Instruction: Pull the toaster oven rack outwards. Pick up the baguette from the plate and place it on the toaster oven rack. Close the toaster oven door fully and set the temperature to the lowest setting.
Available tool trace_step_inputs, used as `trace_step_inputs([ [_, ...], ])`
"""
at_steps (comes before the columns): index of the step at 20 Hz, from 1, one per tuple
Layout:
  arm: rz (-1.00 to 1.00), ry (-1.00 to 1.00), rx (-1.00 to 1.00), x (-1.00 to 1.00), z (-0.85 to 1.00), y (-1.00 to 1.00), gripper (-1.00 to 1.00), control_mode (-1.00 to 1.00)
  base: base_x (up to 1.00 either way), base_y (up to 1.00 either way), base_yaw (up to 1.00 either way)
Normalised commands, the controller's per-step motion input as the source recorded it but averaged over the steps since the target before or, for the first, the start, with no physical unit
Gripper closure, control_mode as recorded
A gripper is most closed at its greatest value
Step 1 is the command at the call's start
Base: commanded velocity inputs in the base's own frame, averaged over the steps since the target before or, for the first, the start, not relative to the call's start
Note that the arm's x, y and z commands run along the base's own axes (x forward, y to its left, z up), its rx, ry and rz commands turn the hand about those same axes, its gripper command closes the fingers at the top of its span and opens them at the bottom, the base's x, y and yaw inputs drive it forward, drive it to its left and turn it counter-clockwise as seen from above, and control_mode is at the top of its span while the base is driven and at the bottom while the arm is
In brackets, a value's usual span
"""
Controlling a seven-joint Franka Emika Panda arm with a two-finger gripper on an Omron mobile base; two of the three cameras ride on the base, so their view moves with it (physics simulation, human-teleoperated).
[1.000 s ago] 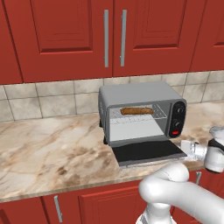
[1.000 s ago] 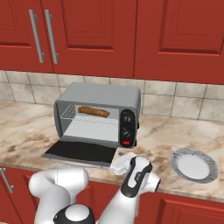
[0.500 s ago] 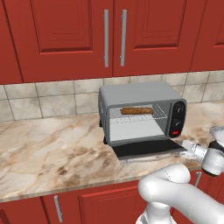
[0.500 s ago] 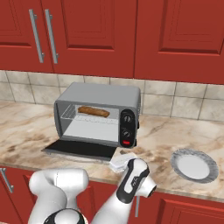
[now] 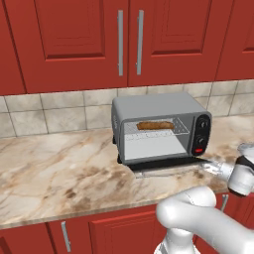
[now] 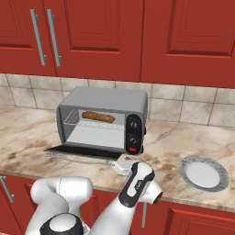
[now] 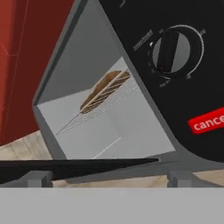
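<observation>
The grey toaster oven point(image 5: 149, 106) point(image 6: 108, 98) stands on the counter by the tiled wall. Inside it the golden-brown baguette point(image 5: 155, 125) point(image 6: 97, 117) point(image 7: 105, 89) lies on the wire toaster oven rack point(image 5: 179, 132) point(image 7: 94, 114). The dark toaster oven door point(image 5: 163, 167) point(image 6: 80, 152) point(image 7: 74, 165) hangs out in front, low and nearly flat. My gripper point(image 5: 211, 167) point(image 6: 123, 165) point(image 7: 109, 177) is open at the door's front right corner, its fingertips point(image 7: 37, 178) wide apart just under the door's edge. The pale plate point(image 6: 203, 172) sits bare to the oven's right.
A black knob point(image 7: 173, 50) and a red cancel button point(image 7: 208, 123) mark the oven's control panel point(image 5: 201, 131). Red wall cabinets point(image 5: 129, 39) hang above the oven. The marble counter point(image 5: 59, 168) stretches left of the oven, with red drawers below its front edge.
The door's front edge has come up, so it shows thinner than before. My gripper has slid in toward the door's right corner, still open.
</observation>
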Motion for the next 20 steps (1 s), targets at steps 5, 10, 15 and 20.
trace_step_inputs([
  [5,-0.3,0.12,0.02,0.12,0.99,0.57,-1.0,-1.0,0.0,0.0,0.0],
  [10,-0.34,0.11,0.0,0.11,0.91,0.63,-1.0,-1.0,0.0,0.0,0.0],
  [15,-0.33,0.14,0.0,0.11,0.88,0.55,-1.0,-1.0,0.0,0.0,0.0],
  [20,-0.32,0.2,0.0,0.11,0.85,0.42,-1.0,-1.0,0.0,0.0,0.0],
])
